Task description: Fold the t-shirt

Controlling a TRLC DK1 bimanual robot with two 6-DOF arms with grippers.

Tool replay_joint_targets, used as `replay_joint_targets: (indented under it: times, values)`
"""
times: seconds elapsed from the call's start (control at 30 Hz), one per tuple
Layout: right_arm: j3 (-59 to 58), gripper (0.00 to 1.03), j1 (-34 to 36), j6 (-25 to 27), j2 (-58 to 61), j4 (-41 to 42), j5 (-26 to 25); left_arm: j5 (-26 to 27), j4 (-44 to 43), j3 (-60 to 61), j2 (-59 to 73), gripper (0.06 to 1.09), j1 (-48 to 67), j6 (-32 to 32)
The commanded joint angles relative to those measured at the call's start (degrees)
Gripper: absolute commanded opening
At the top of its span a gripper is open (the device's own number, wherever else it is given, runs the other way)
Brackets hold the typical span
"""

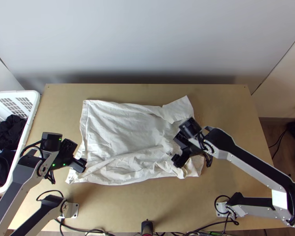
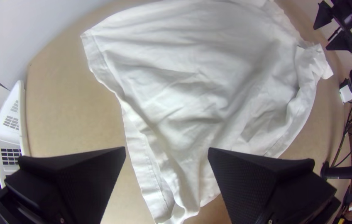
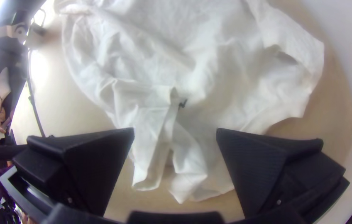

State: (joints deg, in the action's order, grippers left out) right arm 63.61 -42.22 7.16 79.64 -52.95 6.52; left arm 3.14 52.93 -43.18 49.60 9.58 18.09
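Observation:
The white t-shirt [image 1: 120, 129] lies spread on the table, with folds and creases along its near side and a flap turned over at its far right corner. Above its near left part is my left gripper [image 1: 77, 156]; in the left wrist view the left gripper [image 2: 167, 151] stands open, the shirt [image 2: 184, 91] showing beyond and between its fingers. My right gripper [image 1: 177, 152] is over the shirt's right part and hides some of it. In the right wrist view the right gripper [image 3: 175, 132] is open above the bunched cloth [image 3: 151, 95], where a small dark mark shows.
A white basket [image 1: 32, 118] with dark clothes [image 1: 10, 133] stands at the table's left edge. Bare wooden table [image 1: 147, 204] lies in front of the shirt, with cables along the near edge. A wall rises behind the table.

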Motion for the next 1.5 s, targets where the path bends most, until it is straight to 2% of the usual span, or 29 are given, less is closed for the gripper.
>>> replay_joint_targets:
  times: [0.0,0.07,0.17,0.33,0.37,0.47,0.53,0.57,0.6,0.9,1.07,1.13,1.23,1.33,1.43,1.47]
  values:
    - [0.0,0.92,-5.0,-3.2,-0.5,-3.2,0.7,0.0,-0.5,0.2,0.1,1.03,0.0,0.2]
    - [-1.1,0.91,-5.3,-3.2,0.1,-3.1,0.8,0.0,-0.6,0.5,0.1,1.03,0.0,0.2]
    - [-2.3,0.84,-5.2,-3.1,2.1,-2.7,1.7,0.1,-1.0,0.5,0.2,1.03,0.1,0.0]
    - [-2.9,0.83,-4.7,-2.8,5.5,-1.0,2.1,0.0,-1.2,0.2,0.3,1.03,0.2,0.1]
    - [-2.8,0.77,-4.7,-2.8,5.8,-0.8,2.2,0.0,-1.2,0.2,0.2,1.03,0.2,0.2]
    - [-2.7,0.37,-4.8,-2.9,3.9,2.2,2.4,0.0,-1.1,0.2,-0.2,1.03,0.1,0.4]
    - [-2.3,0.14,-4.8,-2.9,3.0,2.7,2.3,0.0,-1.1,0.3,-0.2,1.03,0.1,0.5]
    - [-2.1,0.04,-4.7,-2.8,2.5,2.7,2.3,0.0,-1.1,0.4,-0.2,1.03,0.1,0.6]
    - [-2.0,0.03,-4.6,-2.9,2.0,2.5,2.3,0.0,-1.2,0.4,-0.2,1.03,0.1,0.8]
    - [-2.1,0.03,-3.3,-2.3,-4.7,-7.4,2.3,0.1,-3.4,0.1,1.9,1.03,0.2,1.8]
    - [-2.3,0.05,-1.6,-2.1,-5.3,-7.7,2.3,0.2,-4.6,-0.2,3.6,1.03,0.3,1.5]
    - [-2.5,0.17,-1.7,-2.2,-4.2,-7.5,2.3,0.2,-5.0,-0.1,4.0,1.03,1.0,1.2]
    - [-2.5,0.23,-2.6,-2.7,-2.4,-5.9,2.4,0.2,-5.1,-0.2,4.1,1.03,1.4,0.9]
    - [-2.4,0.62,-2.8,-3.7,0.2,-5.3,2.4,0.2,-5.0,-0.2,3.8,1.03,1.3,0.9]
    - [-2.0,0.81,-3.0,-4.8,2.9,-4.4,2.4,0.1,-4.8,0.0,3.4,1.03,1.1,1.0]
    - [-1.8,0.83,-3.6,-5.0,3.8,-4.0,2.4,0.1,-4.7,0.1,3.3,1.03,1.1,1.0]
